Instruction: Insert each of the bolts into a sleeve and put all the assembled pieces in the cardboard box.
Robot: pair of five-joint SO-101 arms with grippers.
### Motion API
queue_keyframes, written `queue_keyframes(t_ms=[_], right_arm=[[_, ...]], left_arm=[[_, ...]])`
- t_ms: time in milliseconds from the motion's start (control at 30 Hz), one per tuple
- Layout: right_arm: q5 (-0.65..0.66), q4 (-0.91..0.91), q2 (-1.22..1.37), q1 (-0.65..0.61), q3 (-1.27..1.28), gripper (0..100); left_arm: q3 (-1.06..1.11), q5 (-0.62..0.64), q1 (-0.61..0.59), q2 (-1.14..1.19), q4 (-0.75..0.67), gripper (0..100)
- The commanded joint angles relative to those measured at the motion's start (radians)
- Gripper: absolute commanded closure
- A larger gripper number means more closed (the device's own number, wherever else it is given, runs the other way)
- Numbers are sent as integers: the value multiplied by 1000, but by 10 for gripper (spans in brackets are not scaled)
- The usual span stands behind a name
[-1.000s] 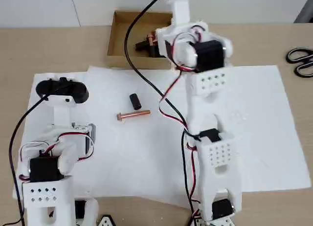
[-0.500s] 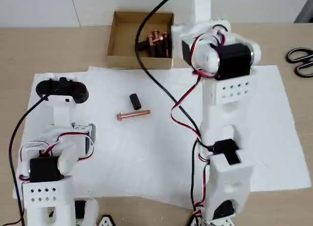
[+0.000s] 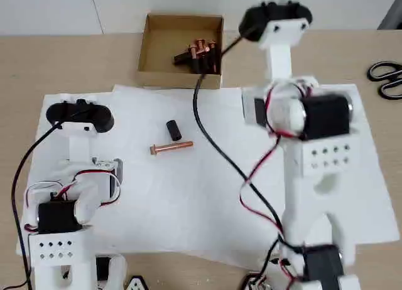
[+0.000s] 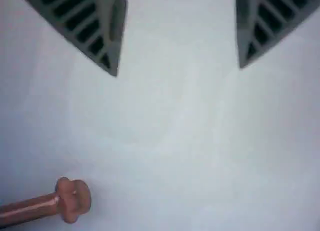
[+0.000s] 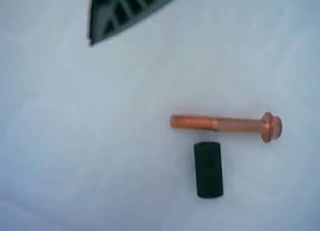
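One loose bolt [image 3: 171, 148] is seen lying flat on the white paper sheet [image 3: 188, 202] that is spread over the bench [image 3: 63, 64]. Its long axis is set across the bench from side to side, with the flanged head turned toward the left arm's side and the plain shaft end pointed toward the right arm's side. One black sleeve [image 3: 174, 130] is laid on its side just beyond the bolt's shaft, on the side away from the arms. It is close to the bolt but apart from it, and its long axis is set nearly crosswise to the bolt, running toward the cardboard box [image 3: 147, 45].

The box is placed at the far side of the bench, past the edge of the sheet. Several assembled pieces [image 3: 200, 56] are bunched in its right part, copper heads toward the far wall and black sleeves toward the near wall.

The left gripper [image 4: 177, 68] is held over the sheet on the head side of the bolt. Its fingers [image 4: 107, 36] are spread wide apart and nothing is held between them. The right gripper [image 3: 275, 17] is raised high over the sheet; whether it is open or closed cannot be told.

Scissors [image 3: 386, 76] are left at the right edge of the bench.
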Motion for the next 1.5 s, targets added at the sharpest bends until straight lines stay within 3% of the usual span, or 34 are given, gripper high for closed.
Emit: queue_keyframes(t_ms=[0, 133, 367, 733, 933, 1100, 1200, 1467], right_arm=[[6, -8, -70, -24, 126, 862], [9, -44, -64, -53, 255, 859], [12, -321, -4, -88, 463, 859], [23, -455, 182, -179, 488, 859], [256, -464, 251, -334, 488, 859], [377, -473, 266, -374, 489, 862], [382, -490, 262, -374, 488, 862], [502, -495, 265, -420, 486, 862]], left_arm=[[-5, 0, -6, -15, 0, 855], [-5, 0, -8, -15, 0, 855], [-5, 0, -8, -15, 0, 855], [-4, 0, -8, -15, 0, 855], [-4, 0, -8, -15, 0, 855], [-10, 0, -12, -15, -2, 855], [-13, 0, -81, -15, -8, 855], [-5, 0, -436, -15, -21, 855]])
